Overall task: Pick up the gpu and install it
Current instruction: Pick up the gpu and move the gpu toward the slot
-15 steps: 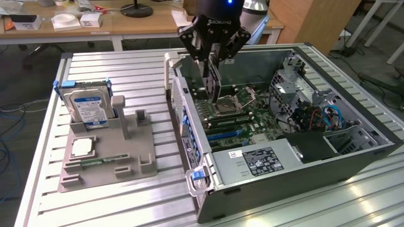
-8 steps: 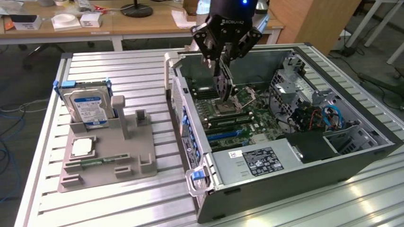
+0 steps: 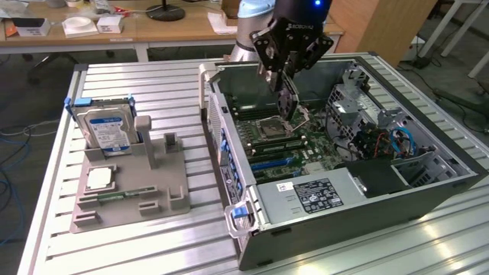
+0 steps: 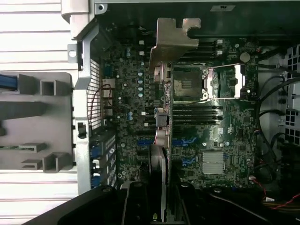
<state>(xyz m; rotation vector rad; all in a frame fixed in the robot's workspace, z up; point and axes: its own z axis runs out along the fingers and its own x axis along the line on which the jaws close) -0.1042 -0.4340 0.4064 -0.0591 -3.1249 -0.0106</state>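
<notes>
Now hand (image 3: 283,80) holds gpu (image 3: 288,109) over motherboard (image 3: 321,148), cables (image 3: 401,140) nearby.

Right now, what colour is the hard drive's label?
Blue and white label, best in the exterior view.

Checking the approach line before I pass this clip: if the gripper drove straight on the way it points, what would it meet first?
Probably the motherboard, beside the CPU socket. The gpu held in the gripper hangs lowest, so it would touch first. Depth is unclear.
</notes>
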